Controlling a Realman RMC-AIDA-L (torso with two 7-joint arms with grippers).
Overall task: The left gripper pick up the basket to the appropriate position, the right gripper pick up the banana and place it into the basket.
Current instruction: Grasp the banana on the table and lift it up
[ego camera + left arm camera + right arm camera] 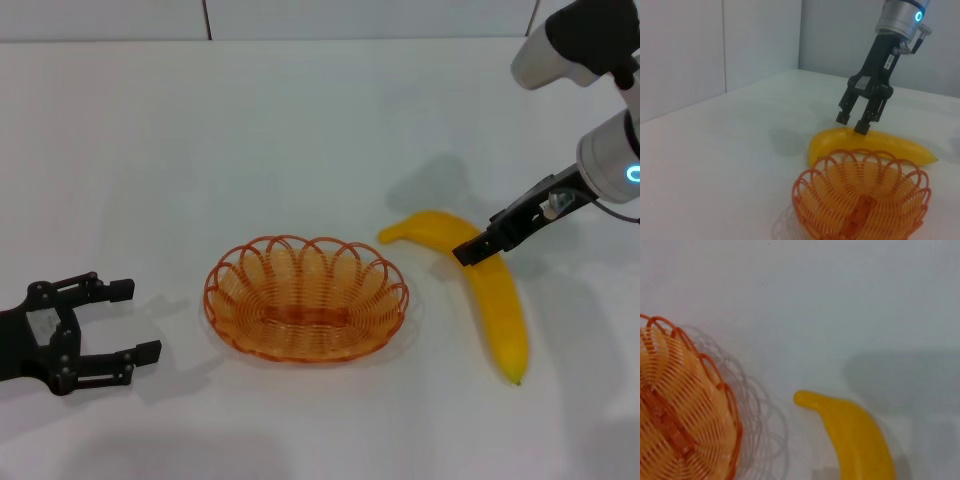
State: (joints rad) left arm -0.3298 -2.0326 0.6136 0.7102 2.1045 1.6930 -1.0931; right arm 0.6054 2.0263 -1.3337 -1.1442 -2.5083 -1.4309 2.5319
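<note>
The orange wire basket [232,276] stands empty on the white table, in the middle. The yellow banana [500,310] lies flat on the table just to its right. My right gripper [470,250] hangs over the banana's upper curve near its stem end, fingers open, tips at the banana's top surface. The left wrist view shows it [851,123] spread just above the banana [890,145], behind the basket [807,181]. The right wrist view shows the banana [860,440] and the basket [680,415] apart. My left gripper [137,320] is open and empty, left of the basket, with a gap between them.
The white table [300,130] stretches back to a pale wall. The right arm's white housing [560,50] is at the top right. Nothing else stands on the table.
</note>
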